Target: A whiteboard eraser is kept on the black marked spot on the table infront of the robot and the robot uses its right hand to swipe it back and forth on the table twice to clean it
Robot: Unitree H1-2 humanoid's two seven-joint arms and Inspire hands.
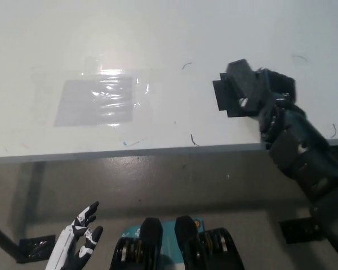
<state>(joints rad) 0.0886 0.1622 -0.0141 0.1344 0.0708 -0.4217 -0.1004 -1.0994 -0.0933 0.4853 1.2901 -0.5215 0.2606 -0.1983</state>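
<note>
Head view: black right hand (pixel 266 93) grasping the whiteboard eraser (pixel 242 85) over the black marked spot (pixel 224 98) on the white table (pixel 169 34); white left hand (pixel 79 243) rests below the table edge, fingers spread.

eraser (pixel 245 81): black
spot (pixel 225 98): black
table (pixel 158 34): white
taped patch (pixel 96 101): grey, glossy
left hand (pixel 76 247): white, black
right hand (pixel 273 93): black
</note>
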